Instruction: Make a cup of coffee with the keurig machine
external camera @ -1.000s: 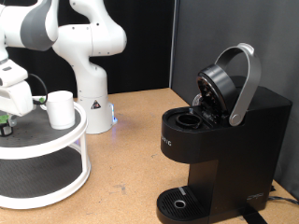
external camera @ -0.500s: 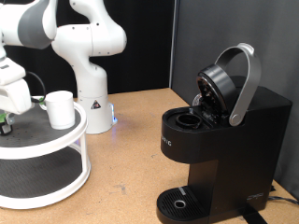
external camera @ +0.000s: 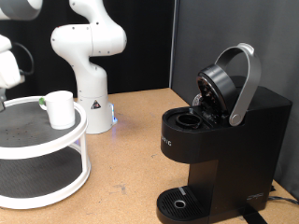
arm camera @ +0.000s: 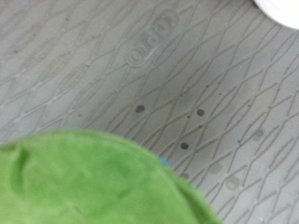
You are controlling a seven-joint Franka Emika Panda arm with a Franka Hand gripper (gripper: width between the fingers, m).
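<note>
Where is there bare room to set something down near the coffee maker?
Bare wooden table lies between the white tiered stand and the keurig machine. The stand's top shelf is free beside the cup. The machine's drip tray is bare.

The white Panda arm (external camera: pixel 86 47) rises from its base (external camera: pixel 92 114) at the tabletop's far edge, its upper links arching up and out past the exterior view's top-left corner. Only a white part of the wrist (external camera: pixel 7 67) shows at that view's left border. The claw's fingers are out of sight.
</note>
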